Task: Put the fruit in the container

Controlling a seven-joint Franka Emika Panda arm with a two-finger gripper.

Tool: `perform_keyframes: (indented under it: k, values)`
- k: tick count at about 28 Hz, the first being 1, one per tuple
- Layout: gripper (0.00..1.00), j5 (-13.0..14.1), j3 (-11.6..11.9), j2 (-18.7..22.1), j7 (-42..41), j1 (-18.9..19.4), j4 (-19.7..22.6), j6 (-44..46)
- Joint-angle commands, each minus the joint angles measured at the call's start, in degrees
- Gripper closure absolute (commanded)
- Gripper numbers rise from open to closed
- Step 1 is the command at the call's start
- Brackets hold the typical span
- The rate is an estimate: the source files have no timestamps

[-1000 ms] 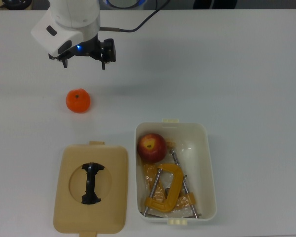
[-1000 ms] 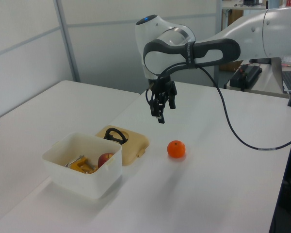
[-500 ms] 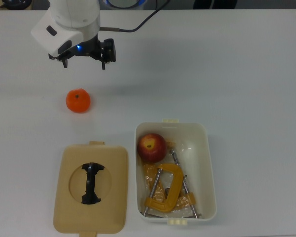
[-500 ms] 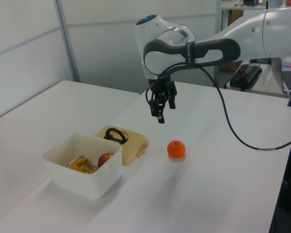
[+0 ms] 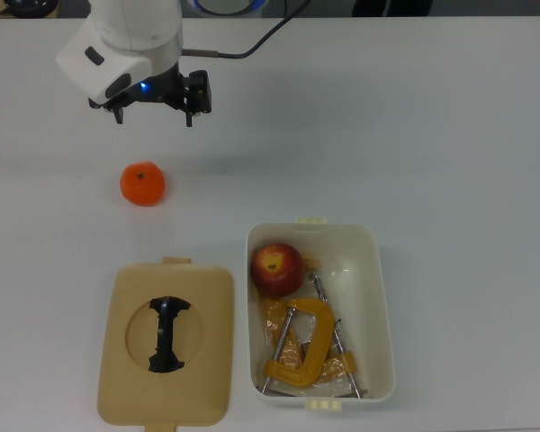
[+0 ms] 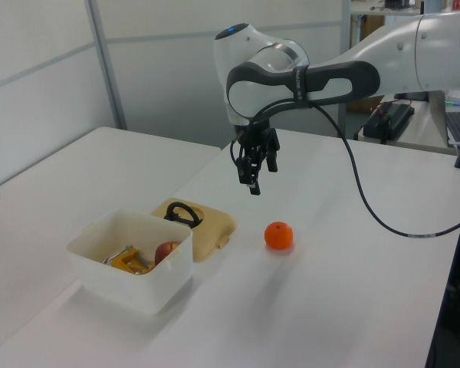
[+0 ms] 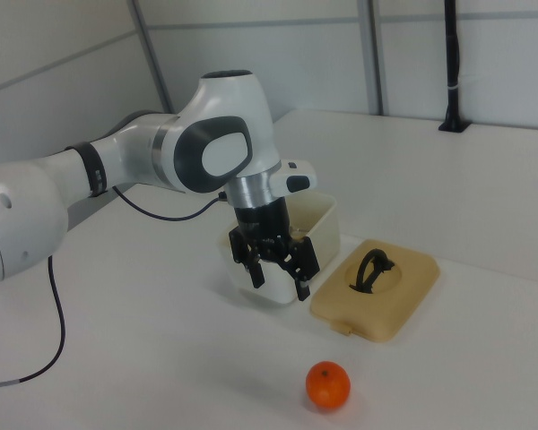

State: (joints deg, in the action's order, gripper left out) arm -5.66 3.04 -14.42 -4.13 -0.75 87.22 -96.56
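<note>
Top view first, and I read it from the frame's left edge across. At the upper left my white Franka arm (image 5: 130, 40) hangs over the white bench (image 5: 450, 135), its black two-finger gripper (image 5: 153, 115) pointing down with nothing between the jaws; they stand parted, wide, with bare bench showing under them. Just below it, left of centre, sits a small round orange fruit (image 5: 142, 184), apart from everything else. At the lower left lies a flat tan rectangular plastic lid (image 5: 207, 360) with a black handle (image 5: 166, 334) in its round recess. Right beside the lid, in the lower middle, stands the white rectangular plastic tub with rounded corners (image 5: 378, 297). The round dark-red apple with a yellowish patch at its stem dimple (image 5: 276, 268) rests inside it, in the tub's upper left corner as the top view shows it, against the wall. Below the apple in the same tub I see a yellow metal C-clamp (image 5: 308, 346) lying on crinkled clear wrapping.

From the left view, the tub (image 6: 100, 272) is at the lower left with the apple (image 6: 166, 251) showing over its rim, the lid (image 6: 211, 226) behind it, the gripper (image 6: 251, 170) held in the air above the bench at centre, and the orange fruit (image 6: 278, 235) right of centre.

From the right view, the gripper (image 7: 278, 269) hangs in front of the tub (image 7: 318, 219), the lid (image 7: 399, 296) is to the right, and the orange fruit (image 7: 328, 385) sits at the bottom centre.
</note>
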Motion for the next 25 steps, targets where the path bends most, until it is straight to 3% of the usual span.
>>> perform_keyframes:
  k: [1,25]
  values:
    - [0.0,-0.5,0.1,0.3,-1.6,-0.1,0.1,1.5]
    - [0.0,-0.5,0.1,0.3,-2.3,-0.1,0.1,1.5]
